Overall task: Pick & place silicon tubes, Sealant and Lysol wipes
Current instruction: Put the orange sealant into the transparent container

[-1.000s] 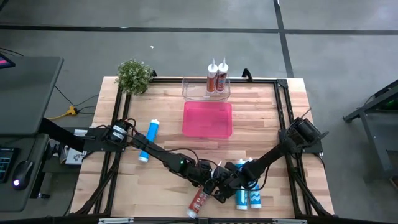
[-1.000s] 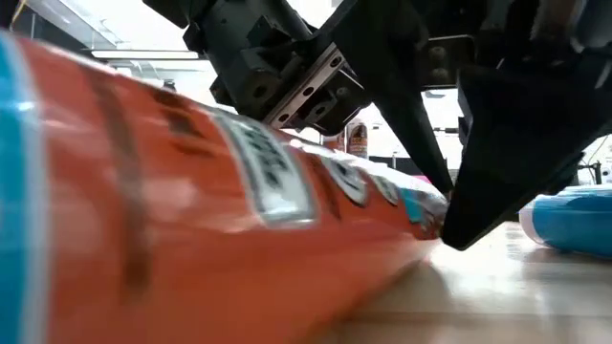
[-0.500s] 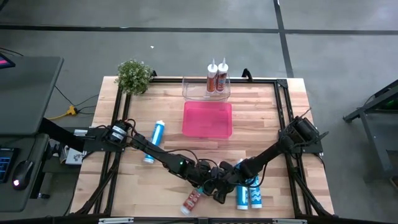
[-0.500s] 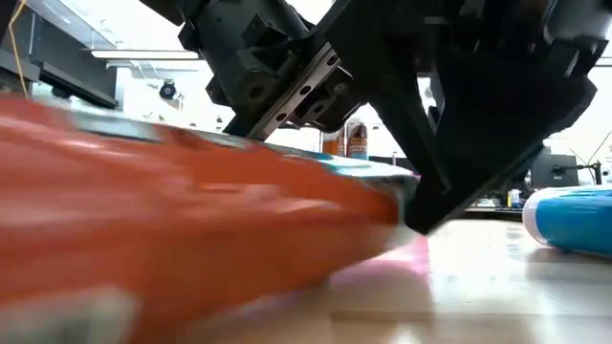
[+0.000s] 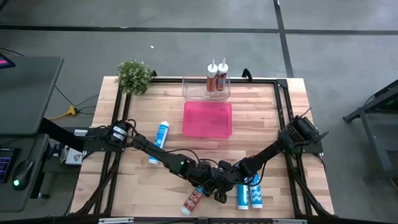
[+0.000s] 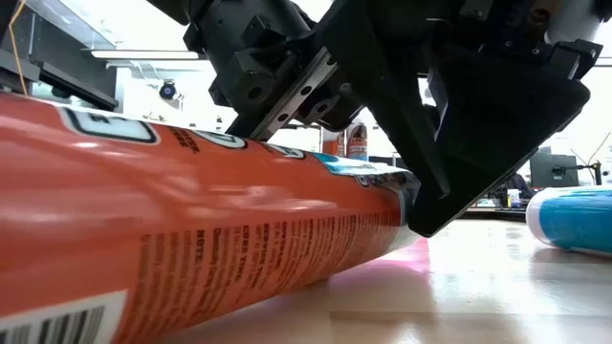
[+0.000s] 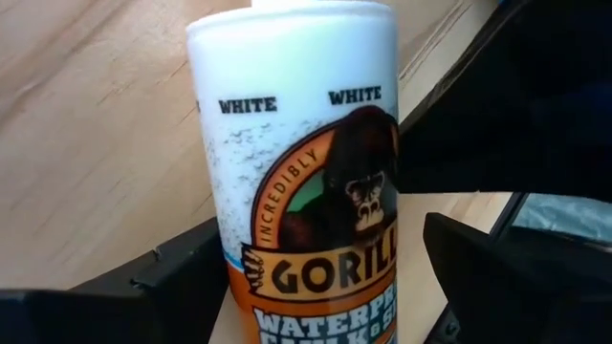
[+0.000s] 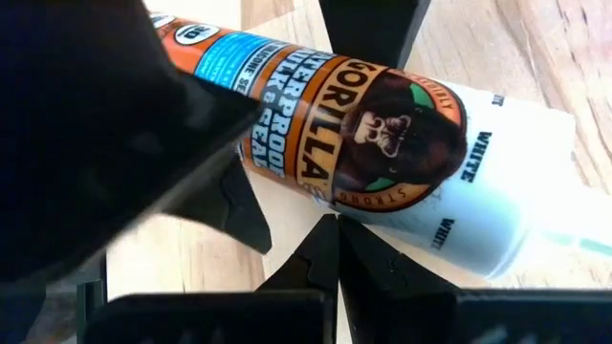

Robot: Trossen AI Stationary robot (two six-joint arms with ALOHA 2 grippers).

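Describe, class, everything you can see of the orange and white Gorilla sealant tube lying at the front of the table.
The Gorilla sealant tube lies on its side on the wooden table, near the front edge. Its body is a smooth cylinder, white at one end and orange along the rest, with a gorilla logo, the words WHITE and WATERPROOF, a blue band and a barcode. The left gripper straddles it with fingers spread either side; the shut right gripper sits close by, contact unclear.
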